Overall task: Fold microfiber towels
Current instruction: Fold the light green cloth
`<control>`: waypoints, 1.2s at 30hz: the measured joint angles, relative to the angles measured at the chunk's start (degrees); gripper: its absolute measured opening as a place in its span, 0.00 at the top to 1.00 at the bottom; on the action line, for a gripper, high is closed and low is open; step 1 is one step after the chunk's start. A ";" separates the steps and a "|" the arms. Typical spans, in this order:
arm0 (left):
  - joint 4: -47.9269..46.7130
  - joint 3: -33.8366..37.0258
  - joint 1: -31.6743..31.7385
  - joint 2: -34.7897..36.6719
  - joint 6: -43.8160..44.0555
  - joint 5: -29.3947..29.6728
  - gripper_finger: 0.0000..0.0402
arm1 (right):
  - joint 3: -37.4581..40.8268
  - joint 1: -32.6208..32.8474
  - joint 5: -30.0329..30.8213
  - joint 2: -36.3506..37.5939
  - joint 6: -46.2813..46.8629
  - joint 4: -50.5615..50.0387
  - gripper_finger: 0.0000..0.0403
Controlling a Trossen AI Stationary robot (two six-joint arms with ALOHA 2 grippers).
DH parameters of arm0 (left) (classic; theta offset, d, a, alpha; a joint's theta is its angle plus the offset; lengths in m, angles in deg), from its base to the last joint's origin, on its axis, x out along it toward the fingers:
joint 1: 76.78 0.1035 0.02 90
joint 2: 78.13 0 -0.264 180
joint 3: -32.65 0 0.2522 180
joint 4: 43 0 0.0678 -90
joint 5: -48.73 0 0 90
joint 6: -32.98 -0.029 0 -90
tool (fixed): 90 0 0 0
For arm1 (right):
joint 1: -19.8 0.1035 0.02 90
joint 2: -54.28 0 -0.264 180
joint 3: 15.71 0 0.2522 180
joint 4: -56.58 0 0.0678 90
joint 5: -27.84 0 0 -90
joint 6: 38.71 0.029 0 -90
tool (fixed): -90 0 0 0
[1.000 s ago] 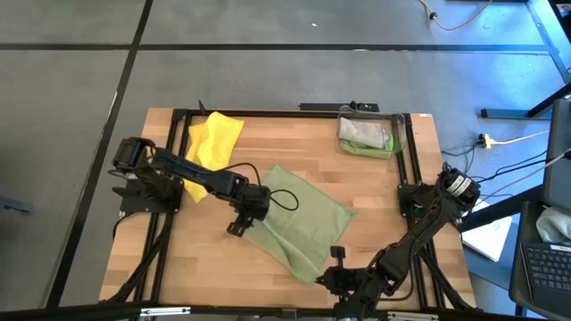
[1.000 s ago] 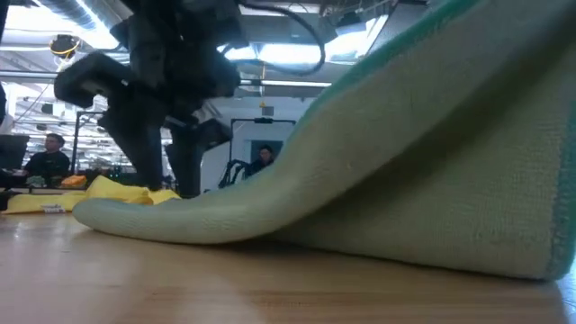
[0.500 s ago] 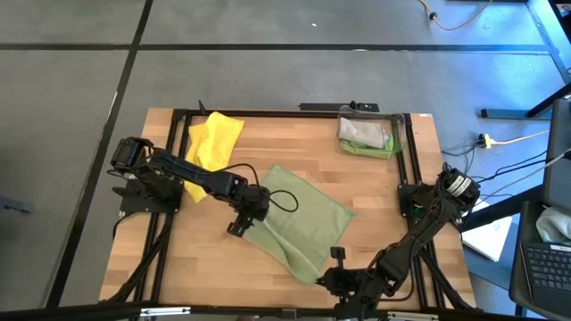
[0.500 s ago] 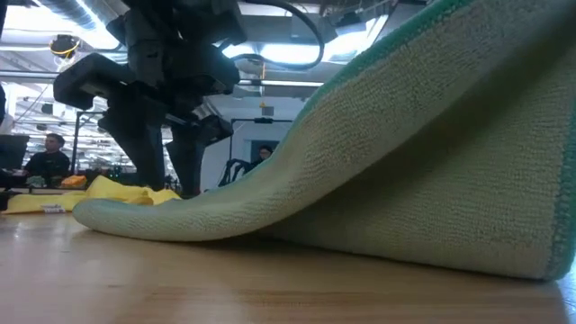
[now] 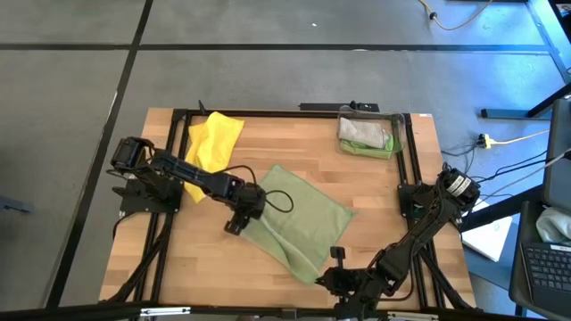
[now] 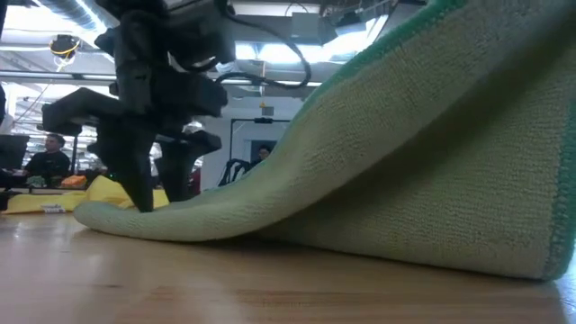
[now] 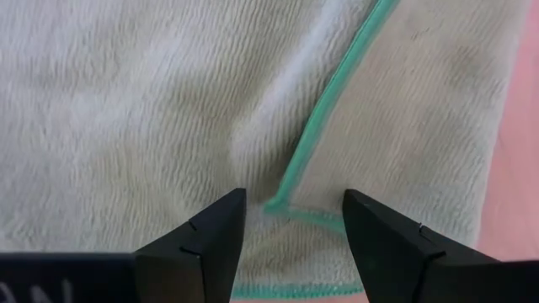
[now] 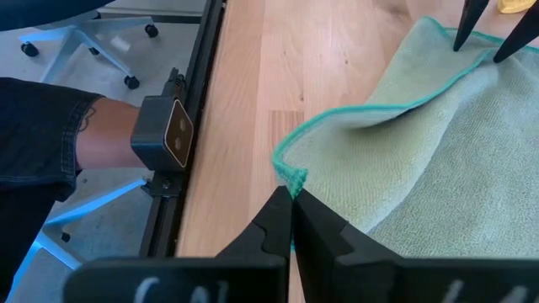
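Two grippers on my screens, both at olive towel, mid-table, partly doubled over. My left gripper at towel's left corner, jaws half open, fingertips straddling teal-hemmed corner, nothing held. My right gripper at towel's near corner, jaws pinched together on hem. I see yellow towel crumpled well left and behind olive towel. Bin far right of it, grey and green cloth inside. Person seated beyond table.
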 joint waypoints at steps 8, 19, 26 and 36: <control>1.53 0.00 -0.26 0.02 -0.42 -0.04 0.52 | 0.01 0.00 0.00 0.00 0.00 0.00 0.97; 1.58 0.00 -1.33 0.02 -0.03 1.39 0.53 | 0.02 0.00 0.00 0.00 0.04 -0.12 0.97; 1.58 0.00 -3.24 0.04 -0.50 2.91 0.68 | 0.02 0.00 0.02 0.00 0.09 -0.55 0.97; 1.44 0.00 -3.47 0.07 -0.55 2.95 0.95 | 0.02 0.00 0.02 0.00 0.13 -0.57 0.97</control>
